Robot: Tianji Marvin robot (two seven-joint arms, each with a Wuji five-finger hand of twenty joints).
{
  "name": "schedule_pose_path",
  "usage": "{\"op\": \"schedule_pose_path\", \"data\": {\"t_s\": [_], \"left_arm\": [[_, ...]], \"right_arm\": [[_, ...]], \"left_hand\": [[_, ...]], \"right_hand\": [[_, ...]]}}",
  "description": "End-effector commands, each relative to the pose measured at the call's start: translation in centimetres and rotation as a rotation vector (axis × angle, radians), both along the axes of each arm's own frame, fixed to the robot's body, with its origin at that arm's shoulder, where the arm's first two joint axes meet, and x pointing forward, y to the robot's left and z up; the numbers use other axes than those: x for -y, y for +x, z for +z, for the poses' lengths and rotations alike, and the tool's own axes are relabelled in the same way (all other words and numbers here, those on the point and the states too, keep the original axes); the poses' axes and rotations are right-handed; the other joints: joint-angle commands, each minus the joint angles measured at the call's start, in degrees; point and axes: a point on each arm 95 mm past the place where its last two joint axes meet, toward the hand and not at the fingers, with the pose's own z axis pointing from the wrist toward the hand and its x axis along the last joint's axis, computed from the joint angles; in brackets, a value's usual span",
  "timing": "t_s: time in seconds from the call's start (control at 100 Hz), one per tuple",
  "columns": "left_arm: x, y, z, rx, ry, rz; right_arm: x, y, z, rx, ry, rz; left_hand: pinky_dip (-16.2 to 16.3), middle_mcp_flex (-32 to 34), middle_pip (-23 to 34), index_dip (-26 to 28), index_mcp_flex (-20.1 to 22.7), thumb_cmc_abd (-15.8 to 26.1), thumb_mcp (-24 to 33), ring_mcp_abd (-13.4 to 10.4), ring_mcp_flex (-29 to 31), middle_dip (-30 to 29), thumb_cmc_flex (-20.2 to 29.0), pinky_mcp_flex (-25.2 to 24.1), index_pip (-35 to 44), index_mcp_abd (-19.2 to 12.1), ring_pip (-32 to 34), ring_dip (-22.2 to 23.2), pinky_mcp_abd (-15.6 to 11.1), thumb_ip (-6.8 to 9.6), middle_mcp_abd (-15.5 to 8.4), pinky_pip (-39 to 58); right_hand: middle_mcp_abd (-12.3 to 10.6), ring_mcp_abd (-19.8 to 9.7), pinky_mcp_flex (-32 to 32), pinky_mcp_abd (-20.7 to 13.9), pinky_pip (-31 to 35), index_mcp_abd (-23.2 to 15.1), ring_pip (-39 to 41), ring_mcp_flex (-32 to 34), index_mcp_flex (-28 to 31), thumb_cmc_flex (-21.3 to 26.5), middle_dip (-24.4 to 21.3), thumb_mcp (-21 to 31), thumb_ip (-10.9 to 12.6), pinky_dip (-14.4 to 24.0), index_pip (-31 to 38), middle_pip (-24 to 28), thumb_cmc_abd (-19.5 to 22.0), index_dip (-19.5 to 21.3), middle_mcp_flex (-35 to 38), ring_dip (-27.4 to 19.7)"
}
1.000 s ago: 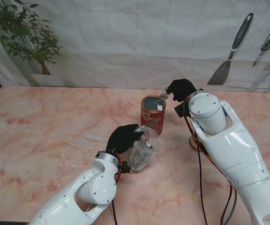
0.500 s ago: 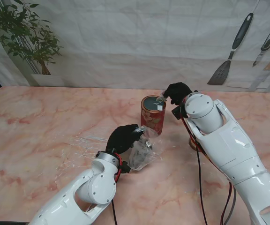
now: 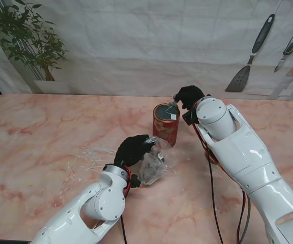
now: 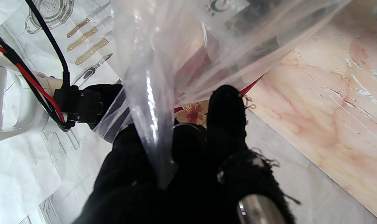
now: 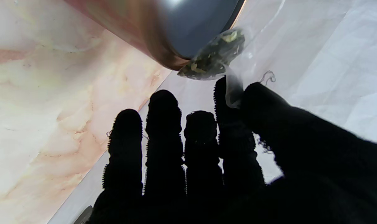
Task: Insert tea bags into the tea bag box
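A red tin [image 3: 166, 125] stands upright on the pink marble tabletop [image 3: 45, 132], its mouth open and its inside dark. In the stand view the right hand [image 3: 188, 96] is held at the far right edge of the tin's rim, with a tea bag [image 3: 173, 105] pinched at its fingertips over that rim; a small white tag [image 3: 173, 116] is seen lying against the rim on the near right side. Only the right wrist view shows the grip clearly: the tea bag [image 5: 214, 57], a clear pouch filled with green and yellow leaves, is held by a strip of its top between the thumb and the first finger [image 5: 225, 93], while the other three fingers are stretched out straight and hold nothing. There the pouch hangs just at the edge of the tin [image 5: 163, 28], touching or nearly touching the rim.

The left hand [image 3: 132, 149] is clenched on the top of a clear plastic bag [image 3: 155, 161], just nearer to me than the tin. The left wrist view shows the film [image 4: 182, 53] gathered between the fingers [image 4: 225, 118], with the tin's flower pattern [image 4: 191, 113] seen through and beside it. White scratches mark the tabletop to the left.
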Motion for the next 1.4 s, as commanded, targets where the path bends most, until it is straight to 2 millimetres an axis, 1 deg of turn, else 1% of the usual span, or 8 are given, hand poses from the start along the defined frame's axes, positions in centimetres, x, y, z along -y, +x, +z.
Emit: {"op": "schedule_pose_path", "data": {"t_s": [0.0, 0.28, 0.54, 0.81, 1.1, 1.21, 1.39], "left_arm": [[0.0, 0.1, 0.1, -0.008, -0.005, -0.008], [-0.6, 0.3, 0.0, -0.019, -0.006, 0.002], [-1.1, 0.4, 0.0, -0.026, -0.008, 0.013], [-1.1, 0.4, 0.0, -0.023, -0.009, 0.020], [-1.0, 0.4, 0.3, -0.010, -0.004, 0.029], [-1.0, 0.3, 0.3, -0.005, -0.007, 0.031], [-1.0, 0.2, 0.2, -0.005, -0.008, 0.026]], "right_arm": [[-0.8, 0.3, 0.4, 0.009, 0.020, 0.014], [-1.8, 1.2, 0.7, 0.010, 0.029, 0.015], [-2.3, 1.7, 2.3, 0.041, 0.036, -0.020], [-2.1, 1.4, 4.2, 0.075, 0.029, -0.052], [-1.8, 1.0, 5.5, 0.095, 0.020, -0.066], [-1.8, 0.7, 5.5, 0.085, -0.004, -0.051], [-1.7, 0.4, 4.3, 0.056, -0.009, -0.017]], "left_hand": [[-0.34, -0.20, -5.06, 2.51, 4.81, 1.37, 0.74, 7.75, 10.33, -0.83, 3.26, -5.71, 6.74, 8.38, 31.57, -0.13, -4.58, 0.09, -1.31, 17.93], [-0.34, -0.32, -5.07, 2.49, 4.70, 1.35, 0.74, 7.77, 10.33, -0.84, 3.30, -5.71, 6.68, 8.42, 31.54, -0.13, -4.58, 0.09, -1.29, 17.93], [-0.34, -0.32, -5.07, 2.48, 4.73, 1.41, 0.78, 7.77, 10.33, -0.85, 3.36, -5.71, 6.68, 8.51, 31.54, -0.13, -4.58, 0.10, -1.17, 17.93], [-0.34, -0.33, -5.04, 2.49, 4.74, 1.41, 0.74, 7.77, 10.33, -0.85, 3.33, -5.71, 6.70, 8.46, 31.54, -0.13, -4.58, 0.09, -1.26, 17.93], [-0.34, -0.30, -5.08, 2.48, 4.72, 1.39, 0.76, 7.78, 10.33, -0.88, 3.37, -5.71, 6.70, 8.51, 31.51, -0.14, -4.58, 0.10, -1.26, 17.93], [-0.34, -0.29, -5.06, 2.48, 4.73, 1.36, 0.72, 7.78, 10.33, -0.88, 3.31, -5.71, 6.70, 8.45, 31.51, -0.13, -4.58, 0.09, -1.24, 17.93], [-0.34, -0.29, -5.07, 2.47, 4.71, 1.38, 0.72, 7.78, 10.33, -0.88, 3.29, -5.71, 6.68, 8.43, 31.50, -0.13, -4.58, 0.08, -1.29, 17.93]], "right_hand": [[-0.98, -0.35, 0.09, 0.45, 1.19, -2.23, -0.25, 1.55, 1.93, 1.48, 1.15, 0.78, -1.19, 0.31, 0.46, 0.01, -0.05, -0.47, 1.31, -0.11], [-1.00, -0.40, 0.10, 0.31, 1.26, -2.27, -0.21, 1.60, 1.89, 1.53, 1.19, 0.70, -1.25, 0.25, 0.44, 0.00, 0.04, -0.47, 1.37, -0.10], [-0.98, -0.40, 0.15, 0.45, 1.36, -2.30, -0.14, 1.71, 1.99, 1.45, 1.17, 0.69, -1.30, 0.22, 0.45, -0.02, 0.06, -0.49, 1.46, -0.11], [-0.95, -0.34, 0.23, 0.48, 1.40, -2.32, -0.14, 1.84, 2.08, 1.42, 1.19, 0.73, -1.33, 0.15, 0.41, -0.07, 0.03, -0.51, 1.55, -0.15], [-0.94, -0.35, 0.21, 0.55, 1.38, -2.24, -0.15, 1.84, 2.15, 1.45, 1.24, 0.76, -1.34, 0.10, 0.27, -0.20, -0.05, -0.56, 1.64, -0.16], [-0.99, -0.35, 0.44, 0.62, 1.44, -2.38, -0.15, 1.84, 2.23, 1.34, 1.24, 0.74, -1.33, 0.10, 0.22, -0.27, -0.09, -0.53, 1.74, -0.16], [-1.01, -0.34, 0.41, 0.49, 1.34, -2.37, -0.19, 2.01, 2.32, 1.35, 1.28, 0.82, -1.26, 0.02, 0.08, -0.37, -0.21, -0.53, 1.78, -0.20]]}}
